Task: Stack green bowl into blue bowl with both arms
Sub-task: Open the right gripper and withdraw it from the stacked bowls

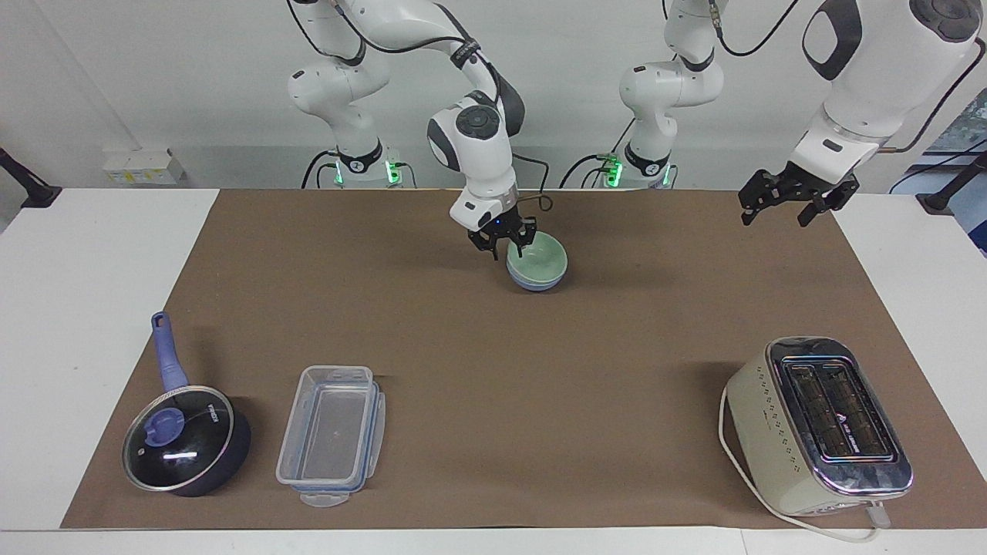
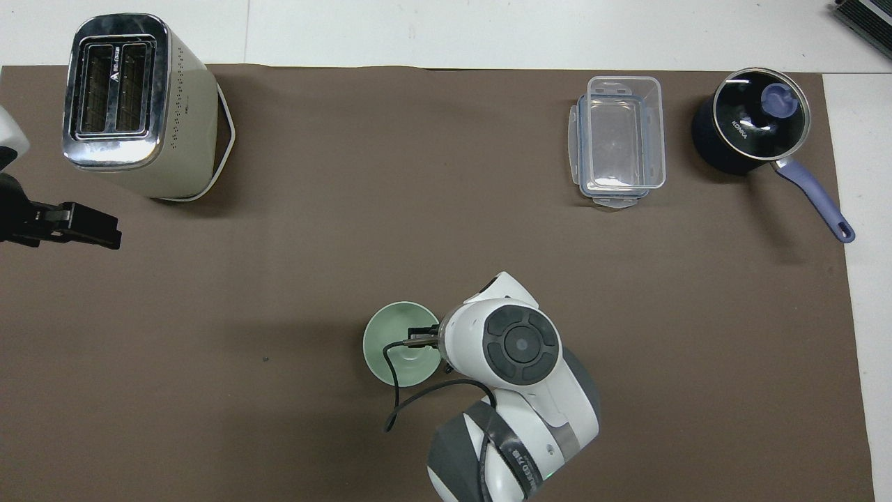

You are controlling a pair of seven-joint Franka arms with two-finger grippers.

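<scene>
Facing view, bowls: I see the small pale mint-green plastic bowl (image 1: 540, 257) nested in the small periwinkle-blue bowl (image 1: 535, 283), on the brown mat (image 1: 493, 347) near the robots' edge, about midway along it.
Facing view, right gripper: my right gripper (image 1: 505, 245) sits at the green bowl's rim, fingers spread apart, gripping nothing.
Facing view, left gripper: my left gripper (image 1: 779, 208) hangs wide open over the mat's corner at the left arm's end; that arm waits.
Overhead view, bowls: the green bowl (image 2: 394, 348) hides the blue one, right arm overlapping its rim.
Overhead view, rest: cream two-slot toaster (image 2: 136, 104), clear lidded plastic box (image 2: 619, 139) and dark glass-lidded saucepan (image 2: 752, 129) line the mat's farthest edge.
</scene>
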